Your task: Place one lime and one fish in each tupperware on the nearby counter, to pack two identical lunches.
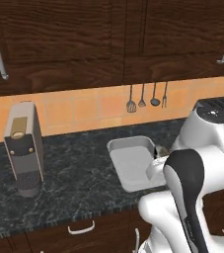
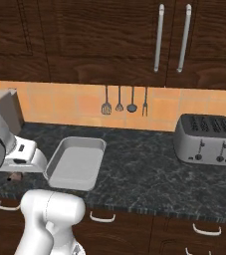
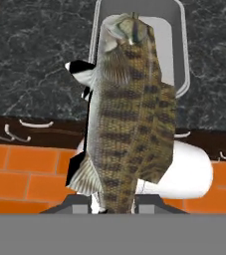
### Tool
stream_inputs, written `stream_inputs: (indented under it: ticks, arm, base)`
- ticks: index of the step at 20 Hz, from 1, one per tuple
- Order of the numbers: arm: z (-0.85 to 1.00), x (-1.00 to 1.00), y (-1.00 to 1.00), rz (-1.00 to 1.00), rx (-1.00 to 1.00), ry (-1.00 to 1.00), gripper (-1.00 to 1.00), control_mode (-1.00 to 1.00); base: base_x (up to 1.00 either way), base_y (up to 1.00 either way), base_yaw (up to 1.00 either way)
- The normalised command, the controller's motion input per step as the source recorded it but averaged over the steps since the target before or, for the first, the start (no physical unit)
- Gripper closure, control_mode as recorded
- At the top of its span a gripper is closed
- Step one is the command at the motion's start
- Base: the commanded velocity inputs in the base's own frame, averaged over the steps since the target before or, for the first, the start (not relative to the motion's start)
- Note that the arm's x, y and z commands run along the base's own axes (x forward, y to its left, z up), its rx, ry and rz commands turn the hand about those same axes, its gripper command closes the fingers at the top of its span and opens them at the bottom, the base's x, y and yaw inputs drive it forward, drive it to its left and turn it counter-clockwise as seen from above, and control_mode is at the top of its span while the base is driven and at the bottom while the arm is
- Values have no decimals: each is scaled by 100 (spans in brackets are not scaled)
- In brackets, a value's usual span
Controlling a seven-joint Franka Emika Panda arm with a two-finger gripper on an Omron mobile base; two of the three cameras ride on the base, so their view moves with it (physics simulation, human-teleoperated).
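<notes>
A grey-brown mottled fish (image 3: 129, 114) hangs lengthwise in the hand view, and my gripper (image 3: 115, 203) is shut on its lower end. Beyond the fish lies a pale grey tupperware (image 3: 184, 60) on the dark speckled counter (image 3: 35, 60); its inside shows nothing in it. In the base views this tupperware (image 1: 132, 165) (image 2: 77, 162) sits near the counter's front edge. My hand hovers just off its near side, over the counter edge. A brown bit of the fish (image 2: 15, 177) peeks out below the hand. No lime is in sight.
A grey coffee machine (image 1: 23, 148) stands on the counter at the left, and a silver toaster (image 2: 206, 139) at the right. Kitchen utensils (image 2: 124, 102) hang on the orange tiled wall. Drawers with silver handles (image 2: 102, 216) run below the counter. Dark wall cabinets hang above.
</notes>
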Motion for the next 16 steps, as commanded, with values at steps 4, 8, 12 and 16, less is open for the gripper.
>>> stream_inputs:
  ticks: [4,8,12,16]
  arm:
    - [-65,92,-5,0,-6,-2,100,-100]
    - [-61,100,-2,0,-2,0,100,-100]
    - [-67,100,-1,0,-1,-1,100,-100]
    - [-59,100,-6,0,0,-6,100,-100]
  base:
    - [0,0,0]
    - [0,0,0]
    - [0,0,0]
    - [0,0,0]
